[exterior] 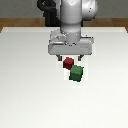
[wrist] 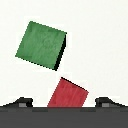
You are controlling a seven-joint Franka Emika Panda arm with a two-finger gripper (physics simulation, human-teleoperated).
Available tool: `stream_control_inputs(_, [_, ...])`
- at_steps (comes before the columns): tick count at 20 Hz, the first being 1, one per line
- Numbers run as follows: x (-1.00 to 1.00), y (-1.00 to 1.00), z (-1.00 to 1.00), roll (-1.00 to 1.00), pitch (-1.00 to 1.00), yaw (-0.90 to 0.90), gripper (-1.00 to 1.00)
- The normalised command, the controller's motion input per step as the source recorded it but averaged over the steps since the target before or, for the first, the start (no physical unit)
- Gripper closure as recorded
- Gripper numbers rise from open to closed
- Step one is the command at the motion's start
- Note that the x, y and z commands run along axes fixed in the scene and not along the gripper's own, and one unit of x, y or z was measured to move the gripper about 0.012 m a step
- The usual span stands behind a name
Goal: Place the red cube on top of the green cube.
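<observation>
The red cube [exterior: 68,63] lies on the white table, slightly smaller than the green cube [exterior: 76,73], which sits just beside it, nearer the camera and toward the exterior view's right. Their corners are almost touching. My gripper [exterior: 70,56] hangs open just above and behind the red cube, holding nothing. In the wrist view, the red cube [wrist: 69,94] sits between the two fingertips [wrist: 22,102] of the gripper [wrist: 65,102], with its near side hidden by the hand. The green cube [wrist: 42,44] lies farther out, fully in sight.
The white table [exterior: 30,90] spreads around both cubes. The arm's base stands at the back, with a wooden floor strip behind the table's far edge.
</observation>
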Motion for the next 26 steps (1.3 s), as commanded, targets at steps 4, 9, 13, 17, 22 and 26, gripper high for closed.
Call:
stream_control_inputs(4, [0.0, 0.0, -0.5, 0.0, 0.0, 0.0, -1.0])
stream_control_inputs(9, [0.0, 0.0, -0.2, 0.0, 0.0, 0.0, 1.0])
stream_control_inputs(13, [0.0, 0.0, 0.0, 0.0, 0.0, 0.0, 1.0])
stream_control_inputs(17, [0.0, 0.0, 0.5, 0.0, 0.0, 0.0, 1.0])
stream_control_inputs(22, [0.0, 0.0, 1.0, 0.0, 0.0, 0.0, 1.0])
stream_control_inputs(26, [0.0, 0.0, 0.75, 0.0, 0.0, 0.0, 1.0])
